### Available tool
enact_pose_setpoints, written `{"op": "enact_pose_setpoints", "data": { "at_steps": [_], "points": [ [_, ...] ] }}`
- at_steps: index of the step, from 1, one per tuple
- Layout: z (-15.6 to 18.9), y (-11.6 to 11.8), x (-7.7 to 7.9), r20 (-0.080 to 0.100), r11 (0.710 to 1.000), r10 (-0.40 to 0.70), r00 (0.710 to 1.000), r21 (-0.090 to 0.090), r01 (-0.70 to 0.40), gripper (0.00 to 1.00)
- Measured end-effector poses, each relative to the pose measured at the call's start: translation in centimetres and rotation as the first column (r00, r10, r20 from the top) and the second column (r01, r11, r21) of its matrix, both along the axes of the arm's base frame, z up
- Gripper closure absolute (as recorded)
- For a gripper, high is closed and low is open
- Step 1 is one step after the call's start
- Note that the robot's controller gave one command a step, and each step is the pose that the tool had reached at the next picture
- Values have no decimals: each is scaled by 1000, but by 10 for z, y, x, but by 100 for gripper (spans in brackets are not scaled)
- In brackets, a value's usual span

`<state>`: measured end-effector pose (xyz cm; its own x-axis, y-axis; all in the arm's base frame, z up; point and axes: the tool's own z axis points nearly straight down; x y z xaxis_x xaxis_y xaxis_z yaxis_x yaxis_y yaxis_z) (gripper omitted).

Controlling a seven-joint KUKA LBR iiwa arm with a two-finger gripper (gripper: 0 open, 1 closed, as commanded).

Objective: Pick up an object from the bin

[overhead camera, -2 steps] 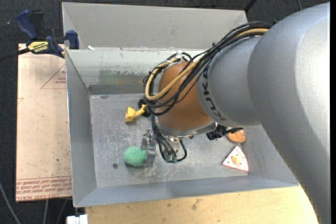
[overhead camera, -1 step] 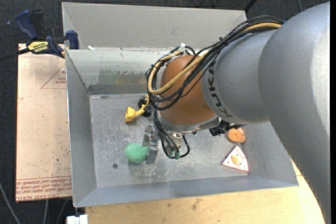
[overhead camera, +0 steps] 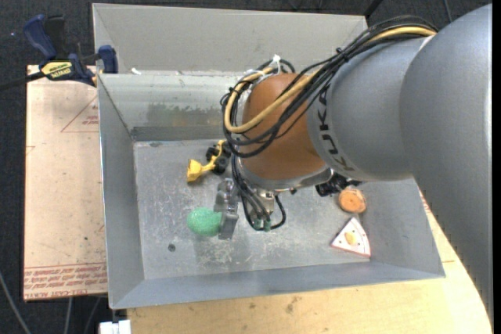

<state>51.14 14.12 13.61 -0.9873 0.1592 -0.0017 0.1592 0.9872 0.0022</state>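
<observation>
Look at the green round lump (overhead camera: 204,222) on the floor of the grey metal bin (overhead camera: 117,192). Your claw (overhead camera: 228,226) is down low, just beside the green round lump, on the side toward the picture's right. It may be touching the lump's edge, but that is hard to see. The lump is not under the claw. It lies off to the picture's left of it.

You cannot tell if the claw is spread or pressed together. The arm's big orange cover (overhead camera: 274,129) and its cables hide too much. Nothing shows inside the claw.

The lump is roundish, so it has no long side to line up with. I think what matters most is that the claw needs to slide toward the picture's left, until the lump sits right in its middle. If it goes down where it is, it may only push the lump away.

Now count with me, starting from the lump:
- One green round lump.
- One small yellow plastic toy piece (overhead camera: 201,167), near the lump, toward the back wall.
- One orange round thing (overhead camera: 352,202), well apart from the lump, toward the picture's right, past the arm.
- One white triangle with an orange edge (overhead camera: 351,238), also well apart from the lump on that side, just in front of the orange round thing.

That makes four things. The green one is closest to your claw.
</observation>
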Motion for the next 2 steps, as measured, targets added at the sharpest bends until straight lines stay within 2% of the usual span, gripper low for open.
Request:
{"op": "enact_pose_setpoints", "data": {
  "at_steps": [2],
  "points": [
    [23, 0, -1, -3, 1000, 1, 1000, -1, -1, 100]
  ]
}}
